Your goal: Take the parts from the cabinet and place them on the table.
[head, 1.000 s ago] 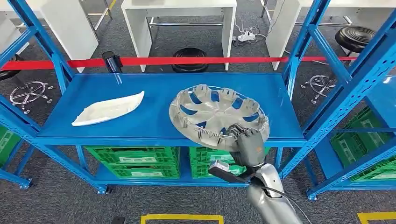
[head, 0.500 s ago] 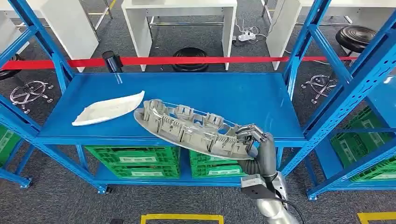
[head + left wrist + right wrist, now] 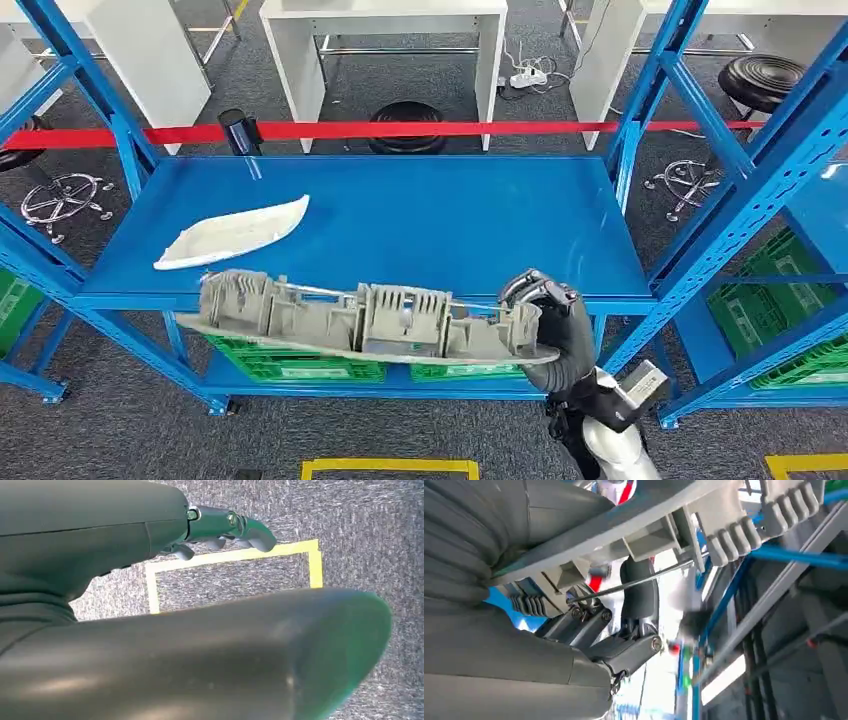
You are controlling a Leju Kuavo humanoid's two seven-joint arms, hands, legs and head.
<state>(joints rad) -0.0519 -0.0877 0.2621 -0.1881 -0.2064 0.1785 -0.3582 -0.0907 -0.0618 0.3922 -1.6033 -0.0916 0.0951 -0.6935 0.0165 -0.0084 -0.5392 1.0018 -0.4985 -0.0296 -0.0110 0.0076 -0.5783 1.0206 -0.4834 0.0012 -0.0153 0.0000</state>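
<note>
Hubcap (image 3: 365, 325) held edge-on at the front of the blue shelf (image 3: 400, 215), off its surface, ribbed clips up. Left on the shelf: white curved part (image 3: 232, 232). Right robot hand (image 3: 555, 325) clamped on the hubcap's right rim; fingers (image 3: 639, 592) hooked through it in the wrist view. Left robot hand (image 3: 220, 527) over carpet, fingers curled, holding nothing.

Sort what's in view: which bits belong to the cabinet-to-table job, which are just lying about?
Job:
- grey hubcap, held edge-on at its rim by the right hand, off the shelf
- white curved part lying on the blue shelf

Lying about:
- green crates below the shelf
- red barrier tape
- black stool
- power strip on the floor
</note>
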